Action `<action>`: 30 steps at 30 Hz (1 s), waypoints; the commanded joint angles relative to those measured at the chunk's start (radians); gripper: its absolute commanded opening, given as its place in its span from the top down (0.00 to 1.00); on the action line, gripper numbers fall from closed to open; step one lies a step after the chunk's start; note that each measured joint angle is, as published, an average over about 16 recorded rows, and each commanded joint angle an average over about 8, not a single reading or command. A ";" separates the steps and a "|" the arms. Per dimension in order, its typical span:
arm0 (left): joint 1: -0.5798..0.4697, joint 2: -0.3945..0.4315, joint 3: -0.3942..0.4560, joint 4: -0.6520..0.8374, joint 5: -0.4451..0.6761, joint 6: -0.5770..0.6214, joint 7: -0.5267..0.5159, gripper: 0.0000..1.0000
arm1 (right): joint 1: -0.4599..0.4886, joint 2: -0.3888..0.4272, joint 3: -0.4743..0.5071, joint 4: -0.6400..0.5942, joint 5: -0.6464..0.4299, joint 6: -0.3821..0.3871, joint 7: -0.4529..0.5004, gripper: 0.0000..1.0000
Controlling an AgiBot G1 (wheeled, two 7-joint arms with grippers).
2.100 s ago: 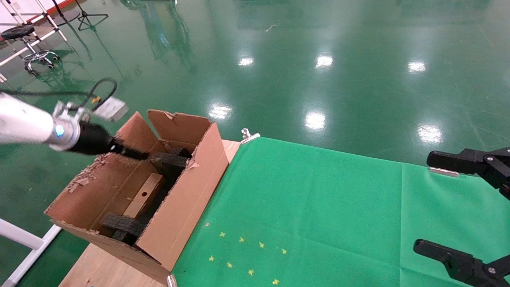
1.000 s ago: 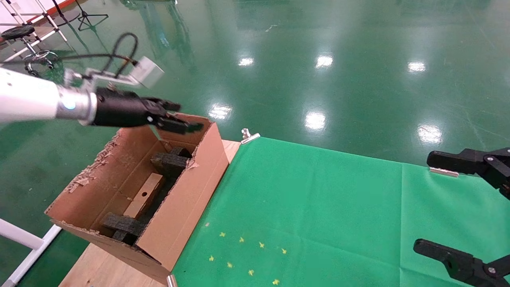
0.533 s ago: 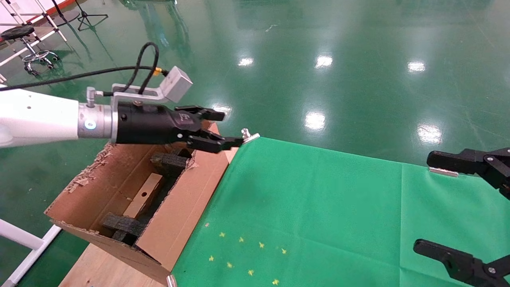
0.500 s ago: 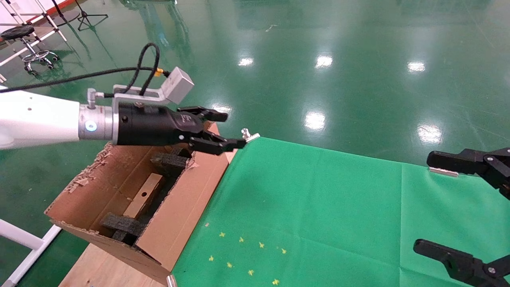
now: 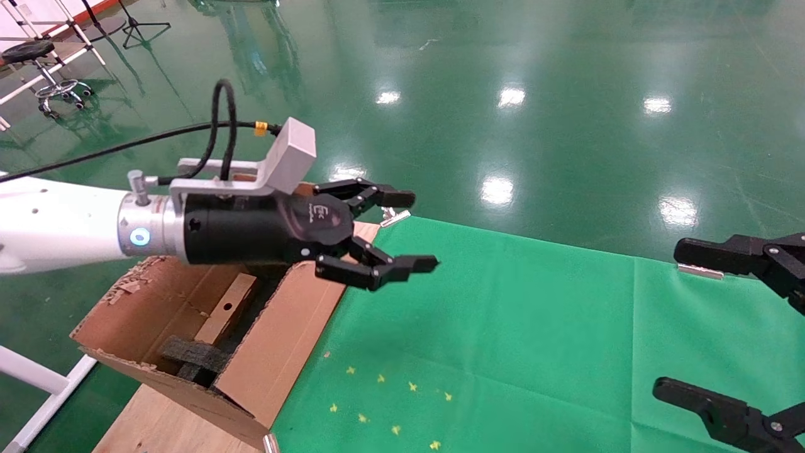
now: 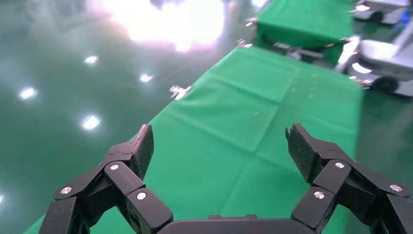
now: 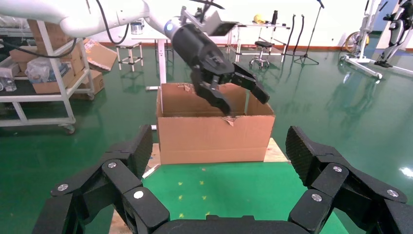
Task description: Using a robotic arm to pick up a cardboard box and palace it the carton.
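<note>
The small taped cardboard box [image 5: 226, 308] lies inside the large brown carton [image 5: 277, 352] at the table's left end, between dark foam pieces [image 5: 192, 355]. My left gripper [image 5: 402, 231] on the white arm is open and empty. It hangs above the carton's near wall and the edge of the green cloth [image 5: 503, 340], pointing toward the table's middle. In the left wrist view its jaws [image 6: 219, 146] stand wide apart over the green cloth [image 6: 234, 122]. My right gripper [image 5: 717, 327] is open and parked at the right edge. In the right wrist view the carton [image 7: 214, 131] stands ahead.
Small yellow star marks [image 5: 390, 396] dot the cloth near the front. Metal clips [image 5: 393, 215] hold the cloth at the table's far edge. Bare wood [image 5: 157, 421] shows under the carton. Stools and stands [image 5: 44, 69] sit on the green floor far left.
My left gripper rose out of the carton, empty, and swung right to above the carton's near wall and the cloth edge. The small box stayed inside. The right arm has not moved.
</note>
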 commanded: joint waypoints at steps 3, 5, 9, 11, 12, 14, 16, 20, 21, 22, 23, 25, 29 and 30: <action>0.062 -0.005 -0.059 -0.064 -0.048 0.024 0.022 0.00 | 0.000 0.000 0.000 0.000 0.000 0.000 0.000 0.00; 0.093 -0.008 -0.089 -0.097 -0.072 0.036 0.034 0.00 | 0.000 0.000 0.000 0.000 0.000 0.000 0.000 0.00; 0.154 -0.013 -0.147 -0.161 -0.120 0.060 0.056 0.00 | 0.000 0.000 0.000 0.000 0.000 0.000 0.000 0.00; 0.184 -0.016 -0.176 -0.193 -0.144 0.071 0.067 0.00 | 0.000 0.000 0.000 0.000 0.000 0.000 0.000 0.00; 0.200 -0.017 -0.191 -0.208 -0.155 0.077 0.072 0.00 | 0.000 0.000 0.000 0.000 0.000 0.000 0.000 0.00; 0.228 -0.019 -0.217 -0.238 -0.177 0.088 0.082 0.00 | 0.000 0.000 0.000 0.000 0.000 0.000 0.000 0.00; 0.250 -0.021 -0.239 -0.261 -0.194 0.096 0.091 0.00 | 0.000 0.000 0.000 0.000 0.000 0.000 0.000 0.00; 0.285 -0.024 -0.272 -0.298 -0.222 0.110 0.101 0.00 | 0.000 0.000 0.000 0.000 0.000 0.000 0.000 0.00; 0.288 -0.024 -0.276 -0.301 -0.225 0.112 0.102 0.00 | 0.000 0.000 0.000 0.000 0.000 0.000 0.000 0.00; 0.292 -0.025 -0.280 -0.306 -0.229 0.114 0.103 0.00 | 0.000 0.000 0.000 0.000 0.000 0.000 0.000 0.00; 0.297 -0.025 -0.284 -0.310 -0.232 0.116 0.105 0.00 | 0.000 0.000 0.000 0.000 0.000 0.000 0.000 0.00; 0.295 -0.025 -0.282 -0.308 -0.232 0.116 0.104 0.00 | 0.000 0.000 0.000 0.000 0.000 0.000 0.000 0.00; 0.288 -0.025 -0.275 -0.300 -0.227 0.112 0.102 0.00 | 0.000 0.000 0.000 0.000 0.000 0.000 0.000 0.00; 0.287 -0.025 -0.274 -0.299 -0.225 0.112 0.102 0.00 | 0.000 0.000 0.000 0.000 0.000 0.000 0.000 0.00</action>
